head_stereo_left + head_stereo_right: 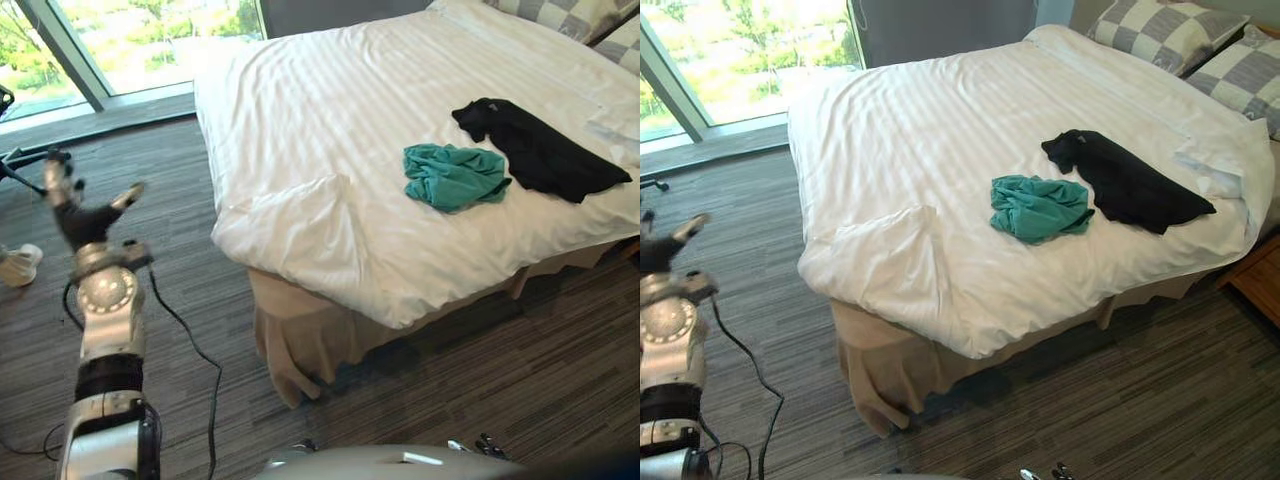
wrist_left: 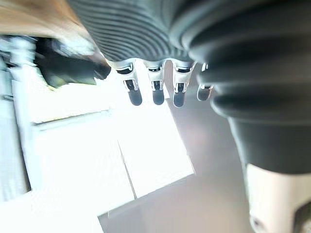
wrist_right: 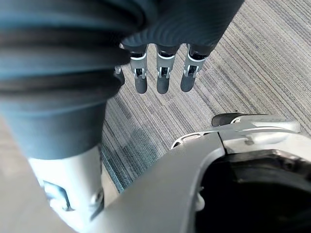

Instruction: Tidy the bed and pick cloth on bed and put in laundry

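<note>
The left hand [image 1: 82, 220] was up over the carpet [image 1: 180, 180] with fingers spread and empty, the right hand [image 3: 163, 80] hung straight-fingered and empty too, and well apart from both, on the white bed [image 1: 300, 110], a crumpled teal cloth [image 1: 452, 176] lay just beside a black cloth [image 1: 545, 152].

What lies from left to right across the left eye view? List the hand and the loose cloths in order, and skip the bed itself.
left hand, raised over the floor with its fingers spread → teal cloth, crumpled on the bed → black cloth, spread out on the bed beside it
</note>
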You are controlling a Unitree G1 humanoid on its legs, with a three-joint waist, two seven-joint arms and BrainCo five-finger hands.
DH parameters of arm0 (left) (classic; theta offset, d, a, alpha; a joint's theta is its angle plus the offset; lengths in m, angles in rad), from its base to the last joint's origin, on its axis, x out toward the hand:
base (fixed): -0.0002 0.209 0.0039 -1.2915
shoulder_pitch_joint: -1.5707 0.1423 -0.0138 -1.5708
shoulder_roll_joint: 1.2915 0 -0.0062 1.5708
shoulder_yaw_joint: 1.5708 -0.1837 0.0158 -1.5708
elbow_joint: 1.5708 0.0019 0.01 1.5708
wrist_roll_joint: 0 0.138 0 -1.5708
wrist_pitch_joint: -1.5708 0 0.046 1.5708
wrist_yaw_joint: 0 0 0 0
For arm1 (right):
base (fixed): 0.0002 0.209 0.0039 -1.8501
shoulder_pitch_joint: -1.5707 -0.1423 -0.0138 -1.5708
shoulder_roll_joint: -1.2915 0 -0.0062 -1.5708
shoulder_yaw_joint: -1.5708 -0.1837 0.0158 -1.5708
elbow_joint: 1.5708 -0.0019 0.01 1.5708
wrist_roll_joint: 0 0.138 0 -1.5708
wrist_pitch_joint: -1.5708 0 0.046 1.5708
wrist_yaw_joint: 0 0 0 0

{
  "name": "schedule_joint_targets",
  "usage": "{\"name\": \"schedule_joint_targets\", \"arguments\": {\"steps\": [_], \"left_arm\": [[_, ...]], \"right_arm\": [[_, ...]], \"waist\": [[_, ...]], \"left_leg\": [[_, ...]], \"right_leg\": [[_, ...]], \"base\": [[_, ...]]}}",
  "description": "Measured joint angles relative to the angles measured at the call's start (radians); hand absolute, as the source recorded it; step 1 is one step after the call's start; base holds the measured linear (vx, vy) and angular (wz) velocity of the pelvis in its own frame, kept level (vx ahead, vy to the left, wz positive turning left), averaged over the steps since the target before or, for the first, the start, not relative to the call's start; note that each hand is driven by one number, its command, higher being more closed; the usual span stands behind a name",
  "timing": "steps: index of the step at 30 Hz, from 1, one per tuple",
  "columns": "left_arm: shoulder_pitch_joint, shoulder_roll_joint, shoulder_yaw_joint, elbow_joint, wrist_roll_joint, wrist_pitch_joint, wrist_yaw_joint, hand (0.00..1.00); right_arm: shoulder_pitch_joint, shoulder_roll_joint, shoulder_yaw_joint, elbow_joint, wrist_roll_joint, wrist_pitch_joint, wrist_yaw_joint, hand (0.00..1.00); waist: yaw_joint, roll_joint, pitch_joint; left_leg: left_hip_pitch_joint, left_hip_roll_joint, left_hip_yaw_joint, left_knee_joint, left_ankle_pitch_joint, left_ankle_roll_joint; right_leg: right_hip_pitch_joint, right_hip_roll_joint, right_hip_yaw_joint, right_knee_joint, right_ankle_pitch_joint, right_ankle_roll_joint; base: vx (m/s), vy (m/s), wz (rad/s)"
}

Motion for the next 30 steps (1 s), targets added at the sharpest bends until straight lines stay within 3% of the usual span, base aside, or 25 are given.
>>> {"name": "schedule_joint_targets", "arguments": {"steps": [4,10,12,17,21,26,27,30], "left_arm": [[-0.123,0.054,-0.139,0.035,0.129,0.106,-0.007,0.0],[-0.32,0.075,-0.281,0.177,0.219,0.234,-0.025,0.0],[-0.383,0.077,-0.322,0.245,0.315,0.303,-0.021,0.0],[-0.52,0.077,-0.337,0.33,0.359,0.421,0.023,0.0],[-0.59,0.076,-0.338,0.334,0.332,0.501,0.065,0.0],[-0.709,0.053,-0.348,0.326,0.313,0.572,0.067,0.0],[-0.728,0.049,-0.354,0.323,0.313,0.584,0.067,1.0],[-0.766,0.028,-0.37,0.263,0.323,0.595,0.059,1.0]], "right_arm": [[0.007,0.0,-0.024,-0.004,0.002,0.016,0.003,0.0],[0.006,-0.001,-0.029,-0.036,0.039,0.038,0.018,0.0],[-0.006,-0.004,-0.026,-0.049,0.067,0.042,0.02,0.0],[-0.078,-0.021,-0.02,-0.07,0.151,0.048,0.018,0.0],[-0.103,-0.018,0.007,-0.146,0.219,0.035,0.014,0.0],[-0.14,-0.016,0.052,-0.287,0.307,0.006,0.03,0.0],[-0.155,-0.017,0.062,-0.311,0.329,0.003,0.036,0.0],[-0.202,-0.02,0.071,-0.4,0.398,-0.008,0.061,0.0]], "waist": [[-0.035,0.008,-0.003],[-0.071,0.014,0.009],[-0.092,0.02,0.036],[-0.13,0.032,0.157],[-0.129,0.016,0.218],[-0.111,-0.011,0.284],[-0.105,-0.017,0.293],[-0.1,-0.031,0.337]], "left_leg": [[-0.002,0.006,0.024,0.0,0.003,-0.004],[-0.072,0.009,0.06,0.0,0.011,0.003],[-0.124,0.006,0.075,-0.001,0.024,0.014],[-0.265,0.006,0.105,-0.001,0.071,0.042],[-0.354,0.008,0.137,0.0,0.093,0.05],[-0.424,0.018,0.157,0.001,0.119,0.051],[-0.439,0.021,0.159,0.001,0.12,0.051],[-0.505,0.03,0.159,0.035,0.121,0.052]], "right_leg": [[-0.026,0.004,0.031,0.006,0.0,-0.001],[-0.137,0.008,0.076,0.018,0.0,-0.009],[-0.206,0.007,0.101,0.034,-0.005,-0.031],[-0.393,0.006,0.153,0.103,0.011,-0.037],[-0.526,0.005,0.184,0.164,0.017,-0.038],[-0.622,-0.001,0.185,0.22,0.017,-0.038],[-0.645,0.0,0.185,0.235,0.017,-0.038],[-0.709,-0.003,0.183,0.266,0.018,-0.039]], "base": [[-0.04,-0.067,-0.27],[-0.11,-0.043,-0.3],[-0.15,-0.011,-0.24],[-0.16,0.003,-0.2],[-0.04,0.002,-0.15],[0.02,0.004,0.02],[0.03,-0.006,0.04],[0.04,-0.012,0.09]]}}
